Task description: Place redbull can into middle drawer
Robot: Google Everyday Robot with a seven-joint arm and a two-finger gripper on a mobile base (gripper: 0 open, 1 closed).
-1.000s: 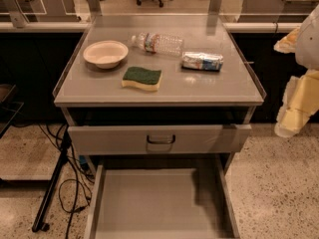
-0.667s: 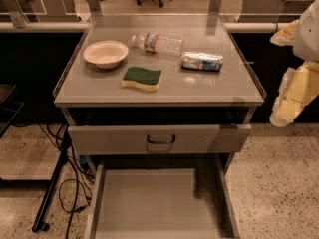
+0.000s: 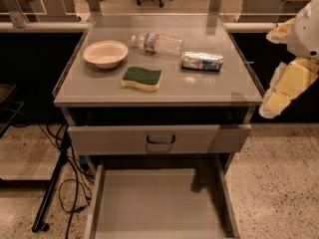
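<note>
The redbull can (image 3: 202, 61) lies on its side on the cabinet top (image 3: 99, 91), right of centre, silver and blue. The middle drawer (image 3: 159, 203) is pulled out below, its flat grey floor bare. My gripper (image 3: 271, 106) hangs at the right edge of the view, just off the cabinet's right front corner. It is higher than the top and well right of and nearer than the can. It holds nothing that I can see.
A clear water bottle (image 3: 157, 43) lies behind the can. A white bowl (image 3: 105, 53) and a green-and-yellow sponge (image 3: 142, 77) sit to the left. A drawer front with a dark loop handle (image 3: 160, 139) is above the open drawer. Cables and a stand (image 3: 50, 193) are on the floor at left.
My arm and gripper have moved slightly left, closer to the cabinet's right edge. The things on the top have not moved.
</note>
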